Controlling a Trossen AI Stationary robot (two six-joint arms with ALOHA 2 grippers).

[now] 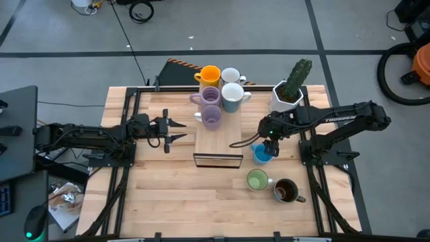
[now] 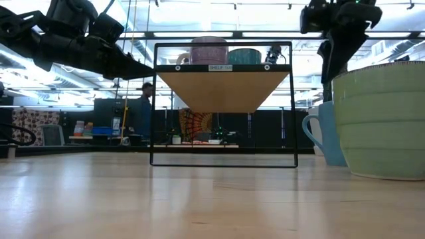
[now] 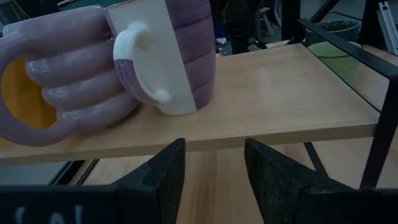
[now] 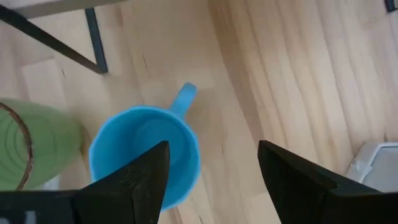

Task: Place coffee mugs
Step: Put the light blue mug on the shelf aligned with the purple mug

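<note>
Five coffee mugs stand on their bases on the wooden shelf (image 1: 218, 141): orange (image 1: 209, 74), white (image 1: 230, 76), light (image 1: 232, 97) and two purple (image 1: 210, 96) (image 1: 211, 117). On the table stand a blue mug (image 4: 144, 152), a green mug (image 1: 257, 180) and a dark brown mug (image 1: 285, 191). My right gripper (image 4: 214, 180) hangs open above the blue mug, fingers pointing steeply down, clear of it in the low view. My left gripper (image 1: 183, 131) is open and level at the shelf's left edge, facing the near purple mug (image 3: 180, 50).
A white faceted pot with a cactus (image 1: 290, 87) stands at the table's far right, close to my right arm. The shelf's black frame (image 2: 224, 159) rises from the table's middle. Bare wood lies along the table's near edge and near left.
</note>
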